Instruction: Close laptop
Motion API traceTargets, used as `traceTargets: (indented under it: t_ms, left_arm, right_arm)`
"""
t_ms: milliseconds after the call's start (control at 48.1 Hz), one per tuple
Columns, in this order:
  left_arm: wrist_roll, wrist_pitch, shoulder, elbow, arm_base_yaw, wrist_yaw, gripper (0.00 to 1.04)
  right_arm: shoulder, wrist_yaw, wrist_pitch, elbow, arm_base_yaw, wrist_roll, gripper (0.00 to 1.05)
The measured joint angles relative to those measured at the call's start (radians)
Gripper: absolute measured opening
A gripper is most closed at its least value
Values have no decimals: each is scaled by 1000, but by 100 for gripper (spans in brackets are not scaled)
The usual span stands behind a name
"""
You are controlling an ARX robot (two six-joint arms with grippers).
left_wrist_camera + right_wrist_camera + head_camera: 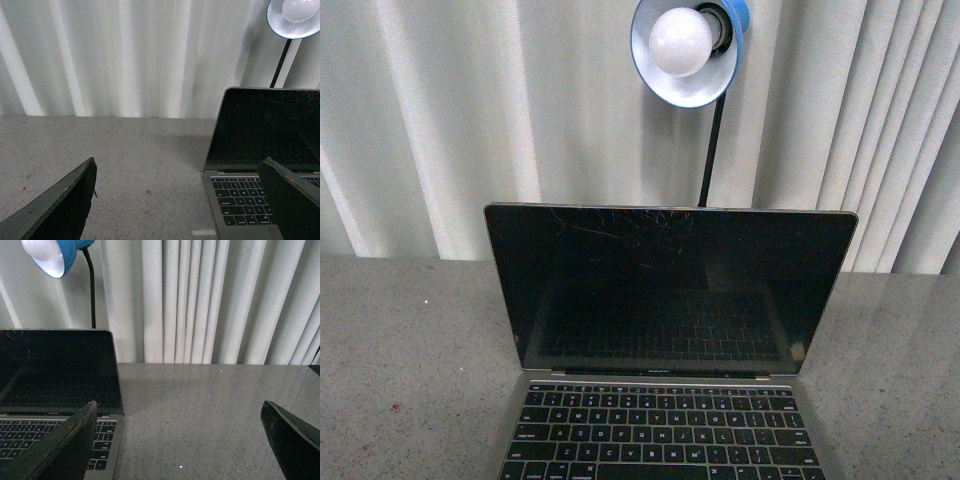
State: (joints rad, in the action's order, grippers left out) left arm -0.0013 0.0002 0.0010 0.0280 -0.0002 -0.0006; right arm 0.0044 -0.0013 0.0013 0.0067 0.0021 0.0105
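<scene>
open laptop (670, 300) at the near edge of the counter (400, 350) lies between the left gripper (178, 165) and right gripper (179, 406), both spread wide, seemingly equally near.

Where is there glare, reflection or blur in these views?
Front view: the lamp bulb is blown out white; the laptop screen mirrors its own keyboard, scratches catching light near the top. Left wrist view: left claw is dark, soft-edged. Right wrist view: right claw likewise, little detail.
</scene>
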Motion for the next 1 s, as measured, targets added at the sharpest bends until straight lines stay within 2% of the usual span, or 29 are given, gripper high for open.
traceTargets:
  t_ms: [997]
  left_arm:
    - [0,0,0,0,0,0,98]
  right_arm:
    - [0,0,0,0,0,0,97]
